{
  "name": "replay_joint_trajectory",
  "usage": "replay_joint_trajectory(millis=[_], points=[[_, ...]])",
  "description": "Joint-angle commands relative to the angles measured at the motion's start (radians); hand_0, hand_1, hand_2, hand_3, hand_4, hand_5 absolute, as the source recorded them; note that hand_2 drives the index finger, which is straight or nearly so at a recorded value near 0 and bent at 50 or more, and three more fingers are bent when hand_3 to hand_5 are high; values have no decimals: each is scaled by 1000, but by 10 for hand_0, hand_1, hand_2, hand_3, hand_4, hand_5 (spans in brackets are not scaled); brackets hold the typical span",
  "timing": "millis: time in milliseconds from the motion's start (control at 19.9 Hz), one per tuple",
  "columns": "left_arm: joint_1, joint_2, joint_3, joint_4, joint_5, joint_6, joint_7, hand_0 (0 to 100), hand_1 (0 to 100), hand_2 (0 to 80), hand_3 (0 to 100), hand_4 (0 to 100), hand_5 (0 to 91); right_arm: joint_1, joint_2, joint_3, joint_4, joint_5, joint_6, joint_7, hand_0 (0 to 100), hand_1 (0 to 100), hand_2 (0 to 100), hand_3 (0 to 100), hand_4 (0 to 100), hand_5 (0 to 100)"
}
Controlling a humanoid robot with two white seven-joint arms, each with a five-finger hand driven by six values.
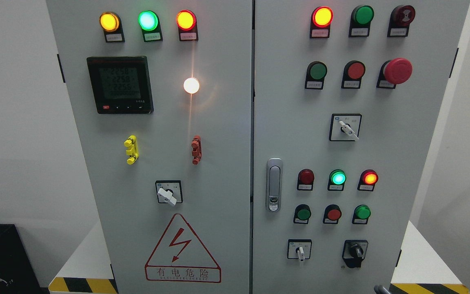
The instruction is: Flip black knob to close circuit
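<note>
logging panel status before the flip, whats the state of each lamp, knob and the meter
top-left lamps: all three lit
meter: display on
top-right red lamp: lit
top-right green lamp: unlit
middle-row green lamp: lit
black knob: pointing down
door latch: flush

Single head view, facing the grey electrical cabinet (218, 163) straight on, tilted slightly downward, close enough that both door panels fill the frame, black knob (355, 250) low right

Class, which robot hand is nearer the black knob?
Right: what seems the right hand's grey tip shows at the bottom edge, below-right of the black knob; the left hand is out of view.
</note>
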Motion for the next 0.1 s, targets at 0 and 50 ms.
replay_joint_trajectory(millis=[0,50], points=[[21,0,0,-23,0,-1,0,120,556,0,0,0,0,4,1,-9,3,-11,-2,0,0,0,0,27,0,0],[21,0,0,-23,0,-1,0,120,556,0,0,0,0,7,-1,-9,2,-11,-2,2,0,0,0,26,0,0]])
